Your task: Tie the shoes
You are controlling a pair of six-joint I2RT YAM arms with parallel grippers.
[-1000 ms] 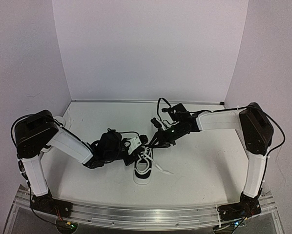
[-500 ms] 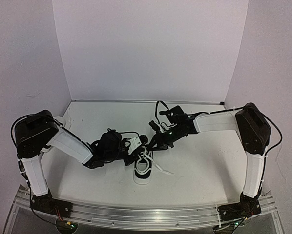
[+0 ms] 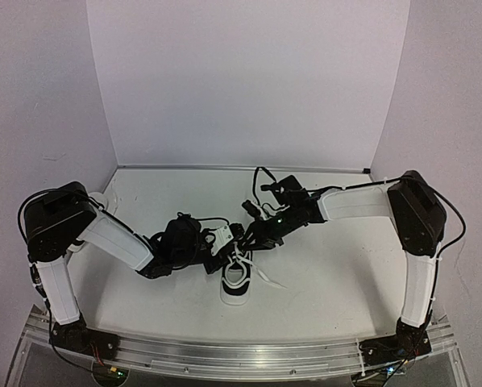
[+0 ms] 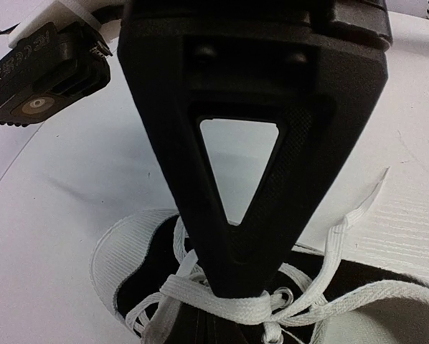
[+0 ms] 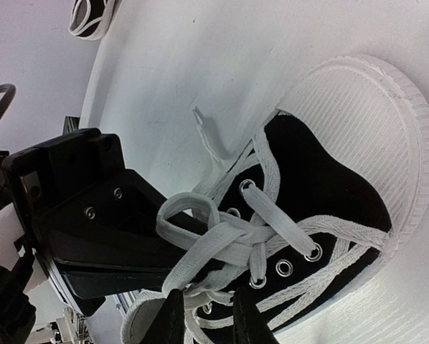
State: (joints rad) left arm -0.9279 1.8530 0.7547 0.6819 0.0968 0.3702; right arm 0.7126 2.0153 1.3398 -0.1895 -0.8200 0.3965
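**Top external.** One shoe [image 3: 235,284] sits on the table [image 3: 338,274] near the front, midway between the two arm bases. Its white laces [image 3: 241,263] are bunched over the tongue, and a loose end [image 3: 270,283] trails off to the right. Left gripper [image 3: 215,258] and right gripper [image 3: 243,242] meet over the laces from opposite sides. This looks like one arm anchoring while the other works.

**Left wrist.** A black finger points straight down onto the lace crossing. The jaws are pressed together and appear to pinch a strand there. I judge this is to hold tension so the knot does not slacken. The white toe cap [image 4: 118,251] shows below left.

**Right wrist.**
- A loop [image 5: 180,209] stands up right at the left jaws' tip, so the pinch probably props it.
- The right jaws are narrowly spread at the frame bottom and straddle lace strands near the eyelets [image 5: 283,267]. I cannot tell whether any strand is clamped yet.
- The placement suggests it is lining up on the free strand.
- The bow is not formed.
- The second shoe [image 5: 92,16] lies well apart at the table's far left edge, untouched.
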